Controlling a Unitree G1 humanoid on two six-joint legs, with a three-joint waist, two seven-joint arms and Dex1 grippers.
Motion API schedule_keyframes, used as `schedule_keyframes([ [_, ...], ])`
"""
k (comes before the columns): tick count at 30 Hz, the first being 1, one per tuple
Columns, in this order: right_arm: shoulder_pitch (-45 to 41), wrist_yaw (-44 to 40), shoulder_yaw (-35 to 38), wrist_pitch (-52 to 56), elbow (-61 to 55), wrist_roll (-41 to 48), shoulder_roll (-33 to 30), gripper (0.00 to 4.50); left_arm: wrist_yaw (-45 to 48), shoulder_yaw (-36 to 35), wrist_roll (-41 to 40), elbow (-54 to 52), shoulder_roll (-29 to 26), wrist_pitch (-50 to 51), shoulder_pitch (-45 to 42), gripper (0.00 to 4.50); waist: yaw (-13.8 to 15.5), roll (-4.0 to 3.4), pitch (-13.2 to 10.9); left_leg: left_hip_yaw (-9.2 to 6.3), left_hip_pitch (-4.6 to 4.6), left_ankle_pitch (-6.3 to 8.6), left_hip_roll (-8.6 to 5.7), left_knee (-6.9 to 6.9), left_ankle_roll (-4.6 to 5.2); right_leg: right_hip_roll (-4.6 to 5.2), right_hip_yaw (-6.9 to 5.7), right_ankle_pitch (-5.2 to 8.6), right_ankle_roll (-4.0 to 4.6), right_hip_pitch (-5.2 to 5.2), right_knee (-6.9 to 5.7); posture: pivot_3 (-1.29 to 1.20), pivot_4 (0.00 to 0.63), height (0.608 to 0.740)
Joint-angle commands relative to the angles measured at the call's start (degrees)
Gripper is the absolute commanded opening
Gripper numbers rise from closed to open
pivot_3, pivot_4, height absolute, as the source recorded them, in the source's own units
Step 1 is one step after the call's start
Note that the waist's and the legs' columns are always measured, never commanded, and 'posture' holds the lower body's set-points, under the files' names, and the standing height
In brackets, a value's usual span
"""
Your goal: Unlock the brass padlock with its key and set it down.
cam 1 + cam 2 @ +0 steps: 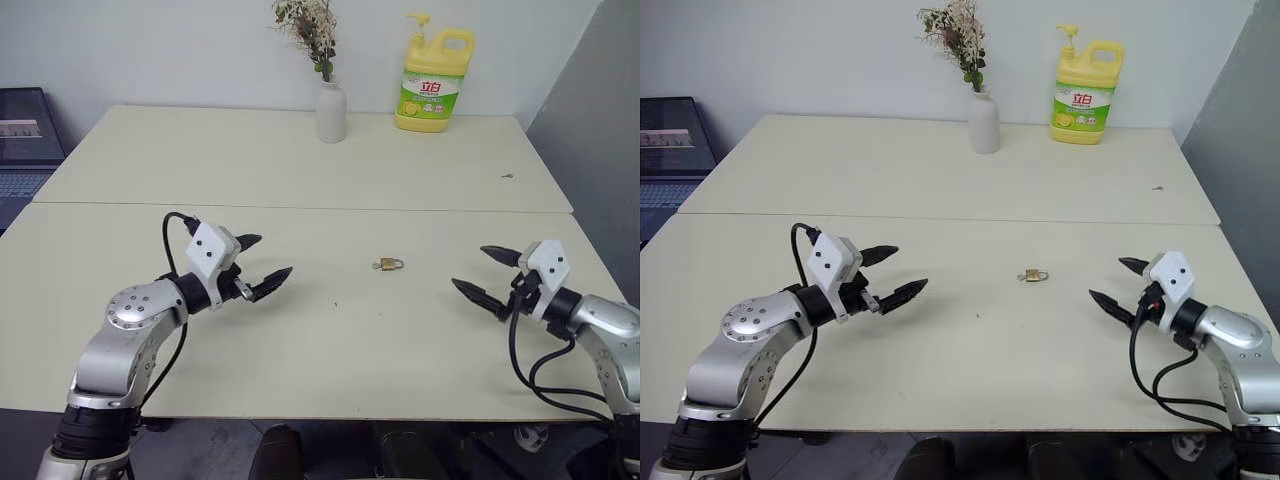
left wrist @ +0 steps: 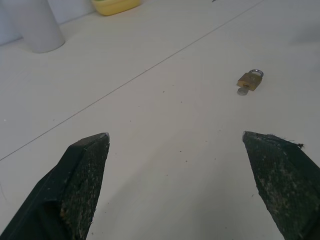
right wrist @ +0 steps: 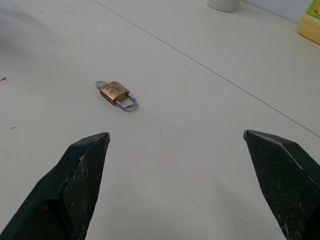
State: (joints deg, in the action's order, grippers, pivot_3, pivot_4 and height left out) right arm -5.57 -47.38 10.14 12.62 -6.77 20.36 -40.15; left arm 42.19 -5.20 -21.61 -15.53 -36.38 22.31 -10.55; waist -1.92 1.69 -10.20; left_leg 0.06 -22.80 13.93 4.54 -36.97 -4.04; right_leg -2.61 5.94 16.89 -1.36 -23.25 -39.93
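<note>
while fingers (image 1: 265, 285) gape, padlock (image 1: 390, 264) lies untouched.

The brass padlock (image 1: 390, 264) lies flat on the desk (image 1: 330, 350) just right of the frame's centre, between the left end effector (image 1: 263, 263) at lower left and the right end effector (image 1: 487, 272) at lower right, well apart from both. At the far edge, a vase (image 1: 331, 111) stands top centre, a pump bottle (image 1: 435, 80) to its right. A laptop (image 1: 28, 135) sits at the upper left.
</note>
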Motion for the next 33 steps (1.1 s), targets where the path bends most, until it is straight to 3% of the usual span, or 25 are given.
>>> schedule_keyframes([
  [1, 0.0, 0.1, 1.3, -0.3, -2.5, 0.5, -0.4, 4.50, 0.8, 0.1, -0.2, -2.7, 0.6, -2.5, 1.0, 4.48, 0.0, 0.00, 0.0, 0.00, 0.00, 0.00, 0.00, 0.00, 0.00, 0.00, 0.00, 0.00, 0.00, 0.00, 0.00, 0.00, 0.150, 0.740],
  [7, -0.1, 1.0, 1.3, 0.8, -2.7, 0.4, -0.1, 4.50, -0.2, 1.2, 1.6, -2.6, 0.3, -1.7, 0.7, 4.48, 0.0, 0.00, 0.0, -0.01, 0.00, 0.00, 0.00, 0.00, 0.00, 0.00, 0.00, 0.00, 0.00, 0.00, 0.00, 0.00, 0.150, 0.740],
  [18, 0.4, 1.4, 1.2, 1.8, -4.4, 0.4, -0.3, 4.50, 10.9, 0.6, -3.9, -3.1, -1.8, -3.4, 1.5, 4.48, 0.0, 0.00, 0.0, 0.00, 0.00, 0.00, 0.00, 0.00, 0.00, 0.00, -0.01, 0.01, 0.01, 0.00, 0.00, 0.00, 0.150, 0.740],
  [22, -0.8, -0.3, -2.0, 9.4, -7.3, 0.5, -3.5, 4.50, 13.6, 2.9, -2.4, -1.4, -2.7, -4.9, -2.1, 4.48, 0.0, -0.02, 0.0, -0.01, 0.00, 0.00, 0.00, -0.01, 0.00, -0.01, -0.01, 0.02, 0.01, -0.01, -0.01, 0.00, 0.150, 0.740],
  [29, -9.9, -7.6, -9.3, 13.6, -4.5, 0.6, -5.9, 4.50, 15.6, 3.9, -3.7, -3.4, -3.7, -2.5, -6.0, 4.48, -0.4, -0.02, 0.0, -0.03, 0.01, 0.00, 0.02, -0.02, 0.01, -0.06, 0.00, 0.01, 0.01, -0.01, -0.01, 0.00, 0.150, 0.740],
  [33, -19.6, -12.9, -15.1, 11.1, 4.5, -1.7, -3.5, 4.50, 15.8, 3.9, -3.9, -5.7, -4.7, -1.8, -6.3, 4.48, -0.9, 0.00, -0.1, -0.04, -0.01, 0.00, 0.03, -0.02, 0.01, -0.07, 0.01, 0.02, 0.04, -0.03, 0.00, 0.00, 0.150, 0.740],
])
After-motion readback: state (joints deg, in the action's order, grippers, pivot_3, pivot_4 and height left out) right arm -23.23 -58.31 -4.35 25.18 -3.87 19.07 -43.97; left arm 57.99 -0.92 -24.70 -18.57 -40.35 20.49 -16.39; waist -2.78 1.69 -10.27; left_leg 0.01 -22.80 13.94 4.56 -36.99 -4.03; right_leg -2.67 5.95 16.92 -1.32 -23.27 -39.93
